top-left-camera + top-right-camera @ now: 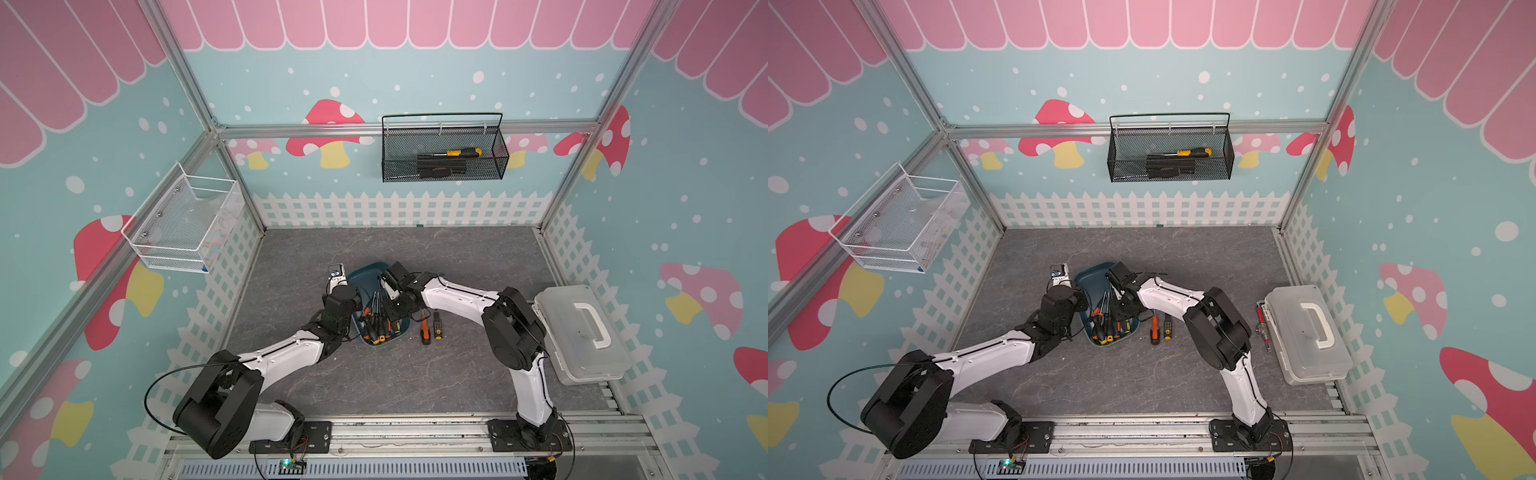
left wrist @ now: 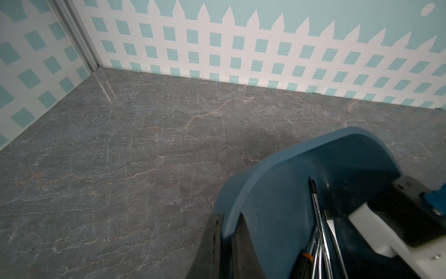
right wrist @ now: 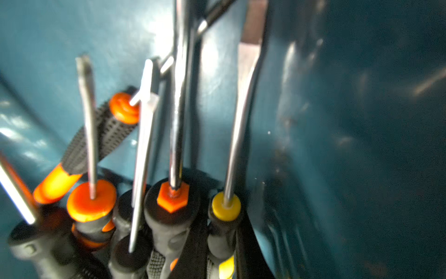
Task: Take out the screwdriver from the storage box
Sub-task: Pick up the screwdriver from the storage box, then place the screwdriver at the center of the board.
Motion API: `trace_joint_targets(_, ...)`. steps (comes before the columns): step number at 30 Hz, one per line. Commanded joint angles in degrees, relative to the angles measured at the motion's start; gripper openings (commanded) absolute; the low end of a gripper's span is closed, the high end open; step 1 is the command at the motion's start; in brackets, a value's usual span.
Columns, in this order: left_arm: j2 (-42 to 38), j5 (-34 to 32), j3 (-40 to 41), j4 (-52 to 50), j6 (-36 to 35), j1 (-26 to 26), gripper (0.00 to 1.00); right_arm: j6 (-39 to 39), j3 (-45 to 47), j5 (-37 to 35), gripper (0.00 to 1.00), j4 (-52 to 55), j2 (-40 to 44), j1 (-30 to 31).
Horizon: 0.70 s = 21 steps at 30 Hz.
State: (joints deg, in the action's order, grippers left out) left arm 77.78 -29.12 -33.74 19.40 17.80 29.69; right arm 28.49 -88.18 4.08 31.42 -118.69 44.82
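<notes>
Though beside storage box point(image 1: 367, 277), loose screwdrivers point(image 1: 424, 330).

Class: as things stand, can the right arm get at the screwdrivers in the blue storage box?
Probably yes: the right gripper hangs inside the lidless storage box, right over the screwdriver handles, and nothing lies between them.

the storage box point(image 2: 265, 193) is showing smooth, glossy plastic. inside it, the screwdrivers point(image 3: 177, 120) are gleaming with polished metal shafts and matt, textured grips.
</notes>
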Motion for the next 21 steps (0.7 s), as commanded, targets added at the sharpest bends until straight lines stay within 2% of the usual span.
trace_joint_targets(1,-0.6,1.0,0.9,-1.7,-2.5,0.3,0.00,-0.4,3.4,-2.5,0.00,-1.8,1.7,-1.7)
trace_joint_targets(9,-0.8,0.5,0.7,-2.1,-2.5,0.4,0.00,-0.5,10.2,-1.1,0.00,-7.4,11.5,-1.7)
trace_joint_targets(21,-0.8,-0.1,0.6,-2.6,-2.5,0.4,0.00,-0.5,17.5,1.5,0.00,-13.8,19.2,-1.7)
